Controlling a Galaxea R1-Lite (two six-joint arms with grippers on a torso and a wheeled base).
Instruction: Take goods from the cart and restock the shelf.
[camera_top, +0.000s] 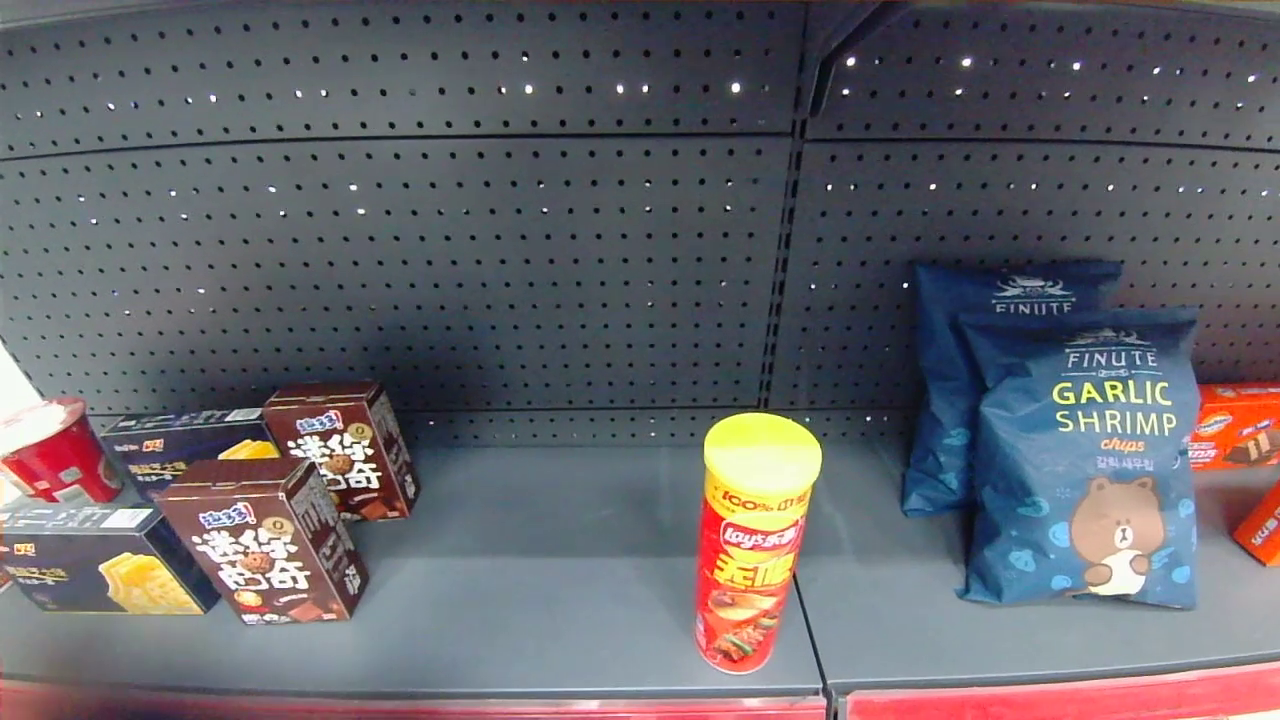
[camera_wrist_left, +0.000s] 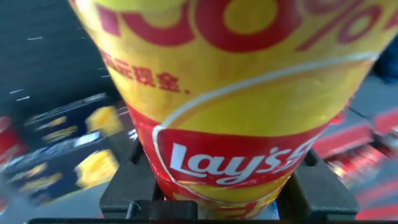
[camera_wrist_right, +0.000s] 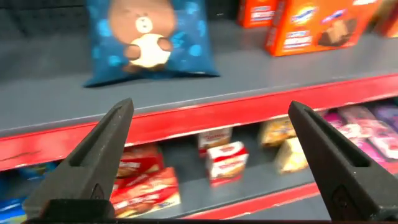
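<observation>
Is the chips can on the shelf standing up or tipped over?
Standing up. In the head view the chips can sits on its flat bottom on the shelf, yellow lid on top.

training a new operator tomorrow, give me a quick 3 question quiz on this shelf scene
1. True or false: the right claw is open.
2. How many brown boxes stand on the shelf?
3. Fill in: the left claw is shut on a ___.

Key
1. True: its fingers stand wide apart with nothing between them.
2. Two, one behind the other on the shelf's left part.
3. Chip can.
</observation>
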